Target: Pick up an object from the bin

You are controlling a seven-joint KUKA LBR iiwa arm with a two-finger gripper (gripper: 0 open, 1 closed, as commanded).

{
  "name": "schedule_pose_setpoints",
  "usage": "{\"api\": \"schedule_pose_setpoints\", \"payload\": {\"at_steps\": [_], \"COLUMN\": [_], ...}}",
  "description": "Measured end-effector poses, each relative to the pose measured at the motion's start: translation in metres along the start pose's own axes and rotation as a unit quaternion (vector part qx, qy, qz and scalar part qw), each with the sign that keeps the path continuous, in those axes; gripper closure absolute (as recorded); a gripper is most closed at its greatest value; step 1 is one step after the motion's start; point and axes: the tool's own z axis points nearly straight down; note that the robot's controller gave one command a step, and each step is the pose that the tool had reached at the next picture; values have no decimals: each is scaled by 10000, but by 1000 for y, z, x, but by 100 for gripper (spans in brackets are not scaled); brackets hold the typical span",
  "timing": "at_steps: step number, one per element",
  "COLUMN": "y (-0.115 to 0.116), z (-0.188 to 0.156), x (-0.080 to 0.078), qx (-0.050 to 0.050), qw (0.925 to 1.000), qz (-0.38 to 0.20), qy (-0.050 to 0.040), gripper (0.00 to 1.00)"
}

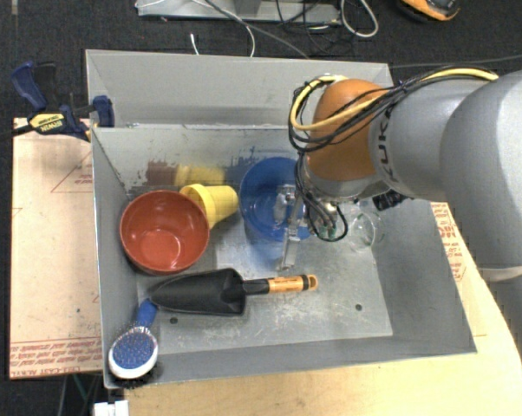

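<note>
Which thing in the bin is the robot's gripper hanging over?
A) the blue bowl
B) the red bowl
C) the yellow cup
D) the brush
A: the gripper hangs over the right side of the blue bowl. The red bowl, yellow cup and brush all lie further to the view's left.

Inside the grey bin [356,295], an orange-red bowl [164,230] is sitting at nine o'clock, a yellow cup [211,201] at eleven, a blue bowl [263,199] at twelve. A black scoop [200,291] is showing an orange handle [287,284] at six; a blue brush [133,351] is showing its dotted back at seven.
</note>
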Motion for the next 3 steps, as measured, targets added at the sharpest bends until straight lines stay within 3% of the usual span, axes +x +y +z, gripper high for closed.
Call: {"api": "schedule_pose_setpoints", "payload": {"at_steps": [1, 2, 3], "y": [-13, -13, -13], "z": [-6, -6, -35], "x": [6, 6, 8], "qx": [-5, -5, -7], "qw": [9993, 9993, 9993], "qz": [-384, -384, -383], "qy": [34, 34, 56], "gripper": [100, 100, 100]}}
